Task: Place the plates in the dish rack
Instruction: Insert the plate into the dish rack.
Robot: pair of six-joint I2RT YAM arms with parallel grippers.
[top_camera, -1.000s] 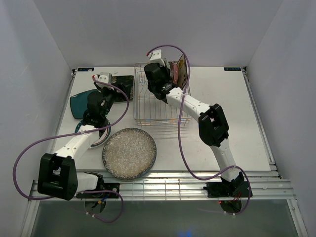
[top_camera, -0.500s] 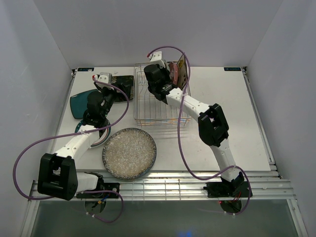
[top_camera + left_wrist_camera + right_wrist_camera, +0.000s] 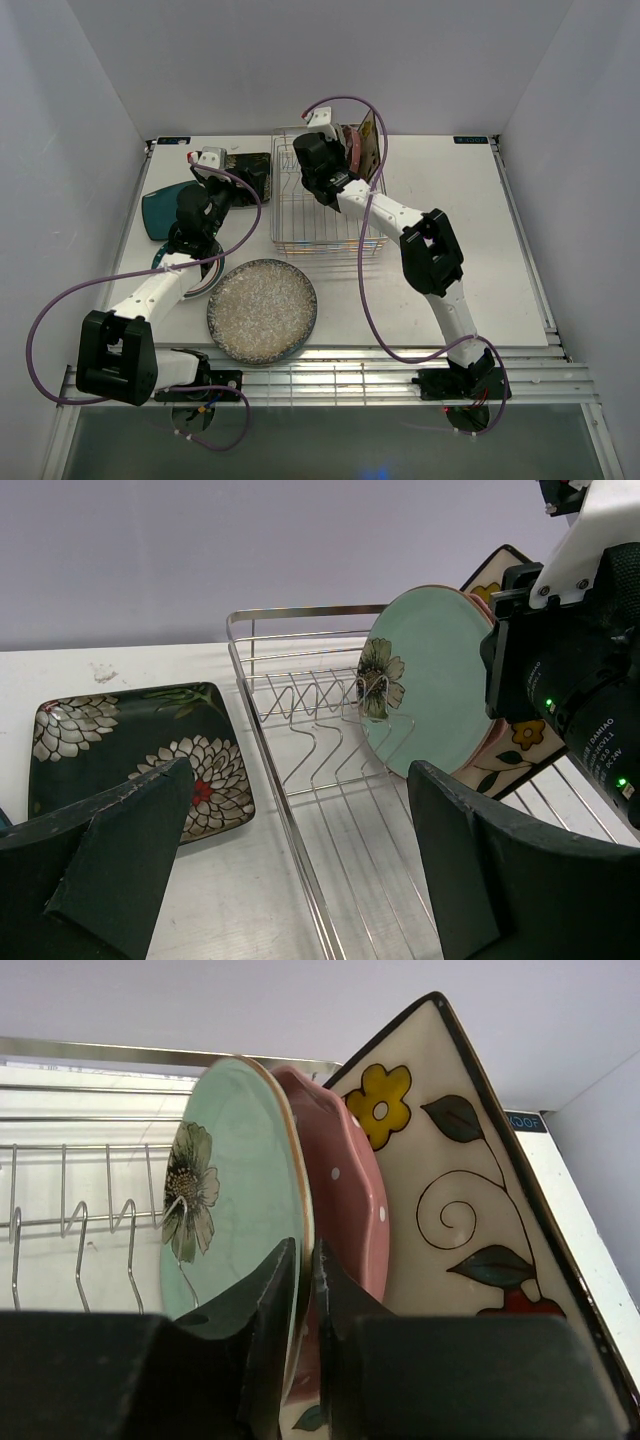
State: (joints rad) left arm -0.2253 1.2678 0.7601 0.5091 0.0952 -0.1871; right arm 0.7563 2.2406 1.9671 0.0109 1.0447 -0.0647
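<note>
Top view: white tabletop [image 3: 470,220] w/ a silver wire dish rack [image 3: 300,238] at centre rear. My left arm reaches toward the rear left. The left end effector [image 3: 238,178] hovers beside the black floral square plate [image 3: 255,165], which lies flat just left of the rack. A teal plate [image 3: 160,212] lies flat at far left. A large grey speckled plate [image 3: 262,310] lies flat nearer the front, apart from the rack. My right end effector [image 3: 343,157] is at the rack's rear right corner, up against plates standing there.

Left wrist view: left end effector fingers are spread wide, nothing between them. Ahead, the mint green floral plate [image 3: 430,675] stands upright in the rack's tines, w/ other plates behind it.

Right wrist view: right end effector fingers are pressed close, pinching the rim of the mint green floral plate. The pink dotted plate [image 3: 345,1160] stands right behind it, touching. Behind that, the cream floral square plate [image 3: 450,1190] stands w/ one corner pointing up.
</note>
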